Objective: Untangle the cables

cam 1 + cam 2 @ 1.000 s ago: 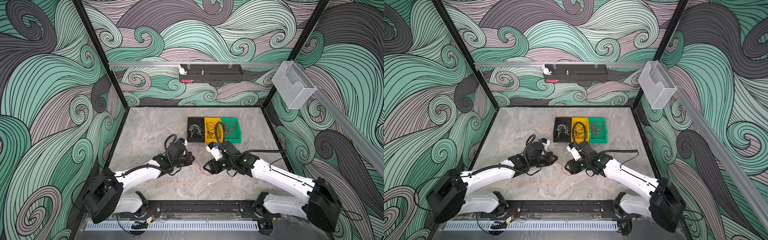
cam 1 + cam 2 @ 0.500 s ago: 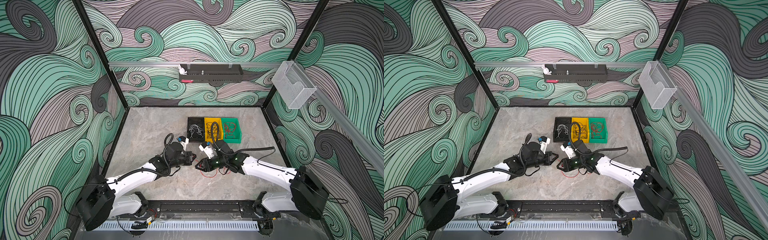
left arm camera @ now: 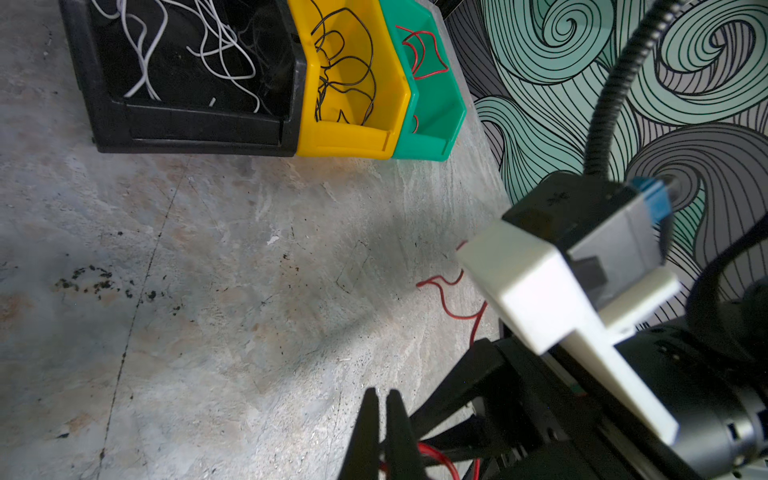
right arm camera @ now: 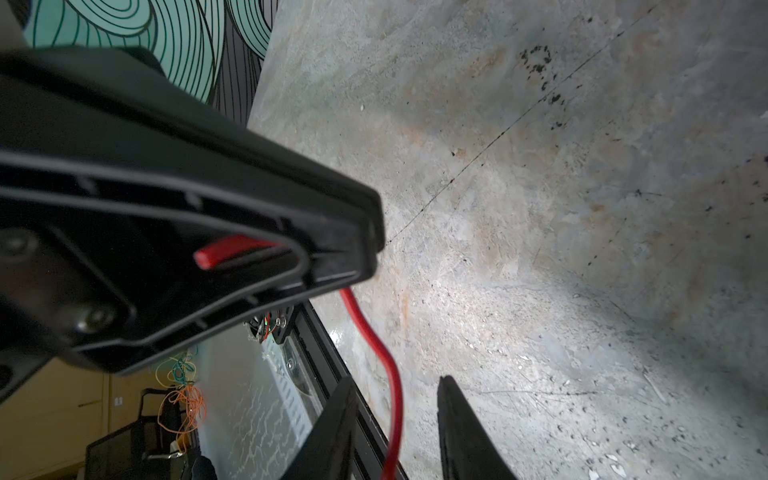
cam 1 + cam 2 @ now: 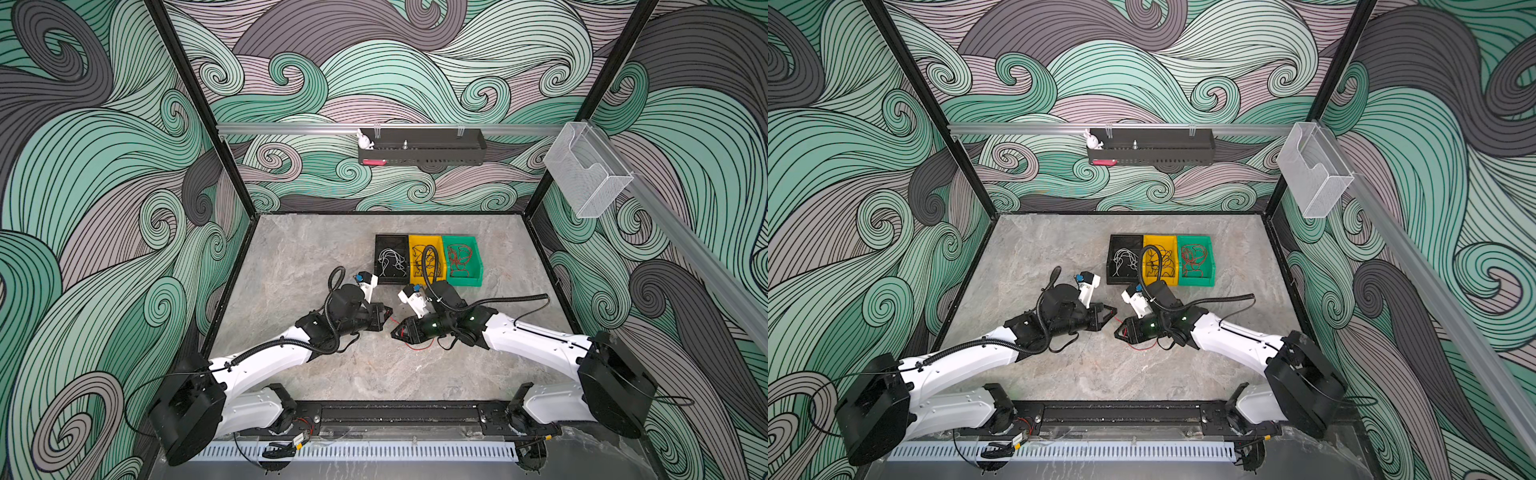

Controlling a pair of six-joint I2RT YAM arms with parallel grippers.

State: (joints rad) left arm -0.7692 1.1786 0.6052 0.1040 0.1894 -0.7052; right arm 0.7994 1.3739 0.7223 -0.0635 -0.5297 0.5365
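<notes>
A loose red cable (image 5: 420,345) lies on the stone table under the right wrist. My left gripper (image 5: 389,310) is shut on one end of this cable (image 4: 374,332). From there the cable runs between the fingers of my right gripper (image 4: 397,379), which stand apart without touching it. In both top views the right gripper (image 5: 1116,333) faces the left gripper (image 5: 1114,308) tip to tip at mid-table. In the left wrist view the left gripper (image 3: 381,392) has its jaws pressed together, with the red cable (image 3: 453,299) curling beside them. Other cables lie sorted in bins: white cables (image 5: 392,262), black cables (image 5: 417,257), red cables (image 5: 459,259).
Three bins stand side by side behind the grippers: black bin (image 5: 390,239), yellow bin (image 5: 436,275) and green bin (image 5: 473,270). The right arm's corrugated hose (image 5: 424,257) loops over the yellow bin. A black shelf (image 5: 422,149) hangs on the back wall. A clear holder (image 5: 586,174) hangs at the right.
My right gripper has moved left along the table until its tip faces the left gripper. The left gripper has edged slightly away from the front, still shut.
</notes>
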